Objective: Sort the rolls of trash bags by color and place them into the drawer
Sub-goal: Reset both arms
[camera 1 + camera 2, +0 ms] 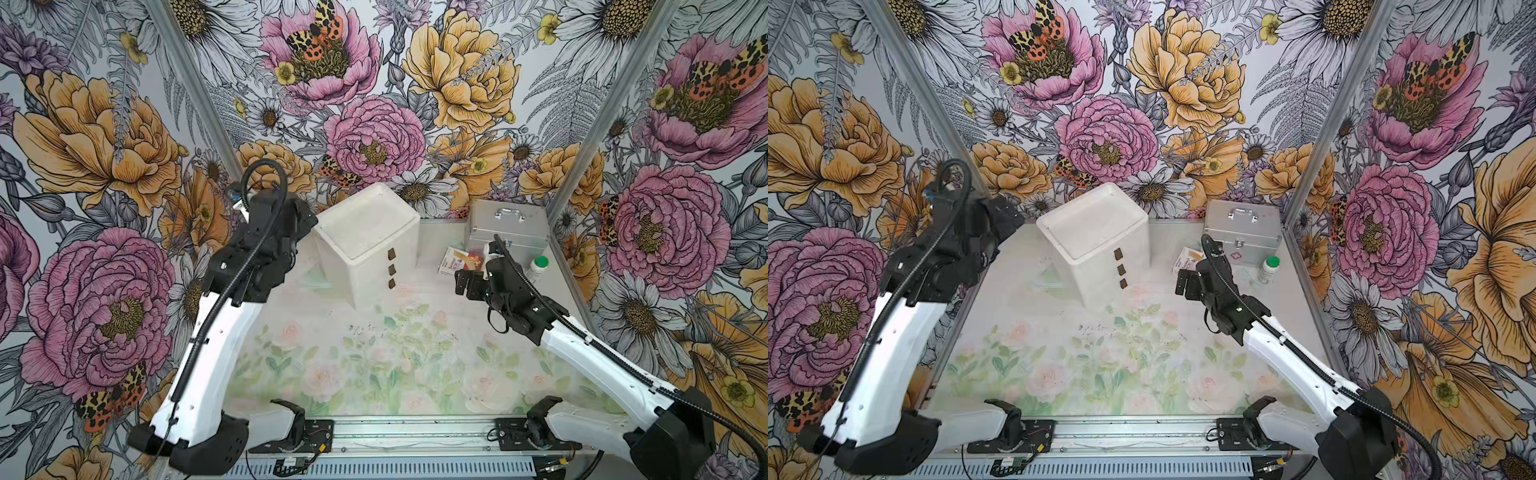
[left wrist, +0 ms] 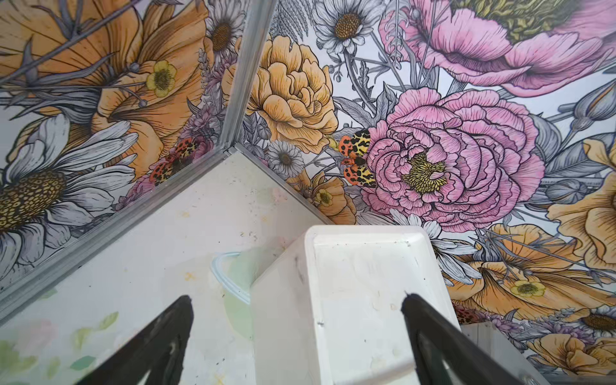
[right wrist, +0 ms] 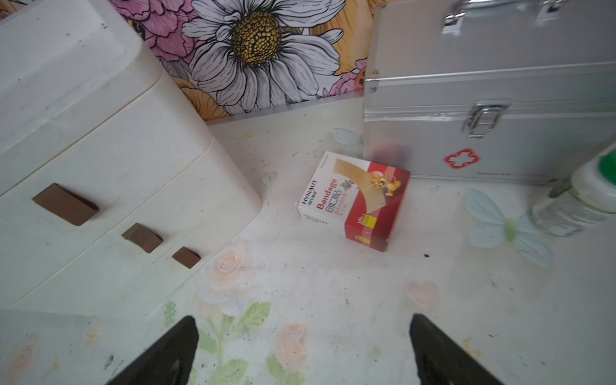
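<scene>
Boxy white plastic drawer unit (image 1: 365,232), smooth, three brown tab handles (image 3: 65,204), shut. Left gripper (image 2: 296,297), right gripper (image 3: 304,317): both spread wide, empty.

A shut silver first-aid case (image 1: 509,232) with a top handle and a red cross on its front stands at the back of the rose-printed bench (image 1: 374,365). A red-and-white bandage box (image 3: 360,200) lies flat just before it. A white bottle with green cap (image 1: 537,268) stands upright nearby. Flowered walls (image 1: 104,166) surround the bench.
</scene>
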Action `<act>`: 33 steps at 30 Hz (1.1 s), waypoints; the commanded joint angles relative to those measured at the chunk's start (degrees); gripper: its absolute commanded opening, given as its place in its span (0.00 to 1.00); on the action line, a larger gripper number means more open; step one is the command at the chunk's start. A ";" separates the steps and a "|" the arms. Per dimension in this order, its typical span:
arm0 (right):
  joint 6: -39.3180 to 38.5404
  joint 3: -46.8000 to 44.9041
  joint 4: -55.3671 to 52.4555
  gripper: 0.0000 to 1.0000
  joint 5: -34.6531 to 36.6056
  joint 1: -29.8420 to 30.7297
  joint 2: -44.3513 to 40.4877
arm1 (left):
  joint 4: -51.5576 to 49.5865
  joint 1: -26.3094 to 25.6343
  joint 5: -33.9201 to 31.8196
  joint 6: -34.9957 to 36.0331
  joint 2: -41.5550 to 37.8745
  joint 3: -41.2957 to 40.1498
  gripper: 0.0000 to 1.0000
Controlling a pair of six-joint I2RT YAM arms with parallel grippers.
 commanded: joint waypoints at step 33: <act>-18.15 -16.80 2.40 1.00 17.25 -9.27 -20.68 | 93.77 12.41 17.55 42.45 -26.66 -89.93 0.99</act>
